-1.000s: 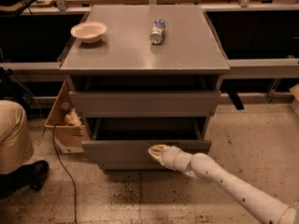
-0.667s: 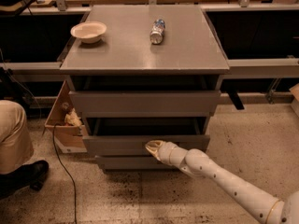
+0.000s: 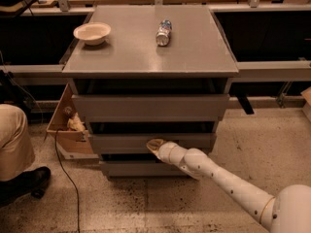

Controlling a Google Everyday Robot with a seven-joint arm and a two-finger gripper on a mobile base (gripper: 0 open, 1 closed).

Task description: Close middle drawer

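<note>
The grey cabinet shows three stacked grey fronts. The middle drawer is the second front; it stands only slightly out, with a thin dark gap above it. My gripper is at the end of the white arm that reaches in from the lower right. Its tip rests against the middle drawer's front, at about the centre. The taller top drawer front sits above it and the lowest front below it.
A white bowl and a lying drink can sit on the cabinet top. A cardboard box with items stands at the cabinet's left. A person's leg and shoe and a black cable are on the floor at left.
The middle drawer has slid inward from well pulled out to nearly flush. My gripper and arm have moved forward with it, staying on its front.
</note>
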